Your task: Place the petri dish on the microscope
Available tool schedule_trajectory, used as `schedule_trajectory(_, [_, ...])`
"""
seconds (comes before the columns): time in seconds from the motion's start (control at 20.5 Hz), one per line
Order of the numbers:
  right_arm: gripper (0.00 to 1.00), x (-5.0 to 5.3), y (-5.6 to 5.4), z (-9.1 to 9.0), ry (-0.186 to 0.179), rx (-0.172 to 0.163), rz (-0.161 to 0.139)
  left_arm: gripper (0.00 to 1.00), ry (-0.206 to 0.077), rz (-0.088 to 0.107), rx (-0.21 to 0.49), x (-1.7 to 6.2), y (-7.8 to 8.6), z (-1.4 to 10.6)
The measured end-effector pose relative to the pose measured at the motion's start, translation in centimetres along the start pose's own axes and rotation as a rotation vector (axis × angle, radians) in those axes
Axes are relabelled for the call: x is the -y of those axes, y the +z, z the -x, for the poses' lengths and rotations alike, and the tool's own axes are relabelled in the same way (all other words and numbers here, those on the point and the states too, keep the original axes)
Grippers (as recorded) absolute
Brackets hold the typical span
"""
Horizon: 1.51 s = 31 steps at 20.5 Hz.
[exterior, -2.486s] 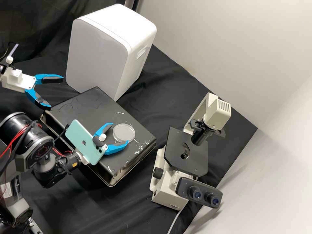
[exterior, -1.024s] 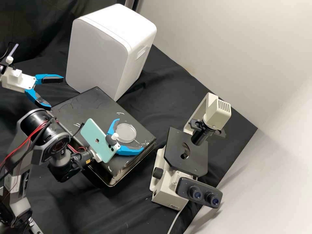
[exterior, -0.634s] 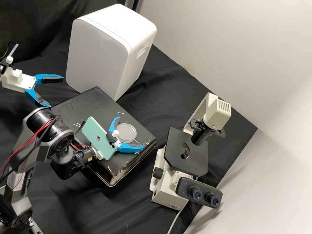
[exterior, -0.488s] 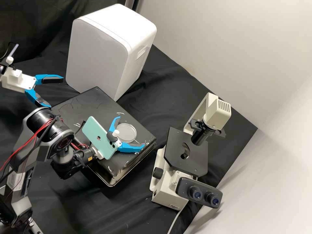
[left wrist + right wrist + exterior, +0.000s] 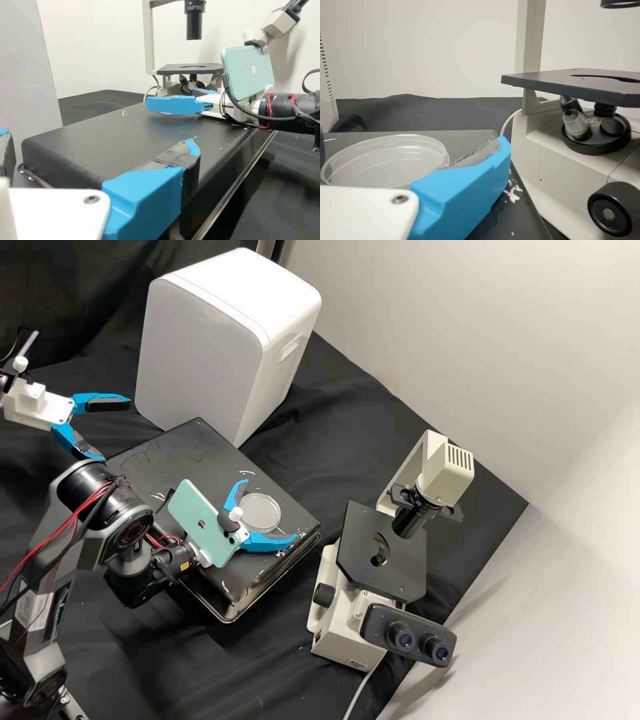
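The clear petri dish (image 5: 258, 513) lies on the near right corner of a black metal box (image 5: 180, 460). My right gripper (image 5: 268, 511) is open and low over that box, one blue finger on each side of the dish; in the right wrist view the dish (image 5: 385, 160) sits just beside one of my fingers (image 5: 465, 185). The microscope (image 5: 373, 613) stands to the right of the box, its black stage (image 5: 393, 567) bare. My left gripper (image 5: 113, 429) hangs open and holds nothing at the far left, above the box's back corner.
A tall white appliance (image 5: 220, 333) stands behind the black box. A mint-green camera (image 5: 200, 523) rides on the right wrist. The microscope's condenser (image 5: 413, 513) and lamp head (image 5: 447, 470) overhang the back of the stage. Black cloth covers the bench.
Over the earlier frames the right gripper slid forward along the box top until its fingers flanked the dish; in the last half second it barely moved. The left arm stayed still.
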Motion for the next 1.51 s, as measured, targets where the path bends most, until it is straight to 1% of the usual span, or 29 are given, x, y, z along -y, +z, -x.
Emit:
schedule_trajectory(0.59, [0.0,0.1,0.0,0.0,-0.003,0.001,0.0,1.0,0.0,0.0,0.0,0.0,0.0,0.0])
schedule_trajectory(0.78, [0.0,0.0,0.1,0.0,-0.002,0.001,-0.006,1.0,0.0,0.0,0.0,0.0,0.0,0.0])
schedule_trajectory(1.17, [0.0,-0.3,0.2,0.0,-0.004,-0.004,-0.005,1.0,0.0,0.0,0.0,0.0,0.0,0.0])
schedule_trajectory(1.27, [0.0,-0.5,0.1,0.0,0.001,-0.011,-0.018,1.0,0.0,0.0,0.0,0.0,0.0,0.0])
schedule_trajectory(1.37, [0.0,-1.1,-0.1,0.4,0.012,-0.026,-0.028,1.0,0.0,0.0,0.0,0.0,0.0,0.0])
schedule_trajectory(1.46, [0.0,-2.0,-0.1,1.1,0.035,-0.018,-0.049,1.0,0.0,0.0,0.0,0.0,0.0,0.0])
schedule_trajectory(1.51, [0.0,-2.4,-0.2,1.4,0.046,-0.015,-0.053,1.0,0.0,0.0,0.0,0.0,0.0,0.0])
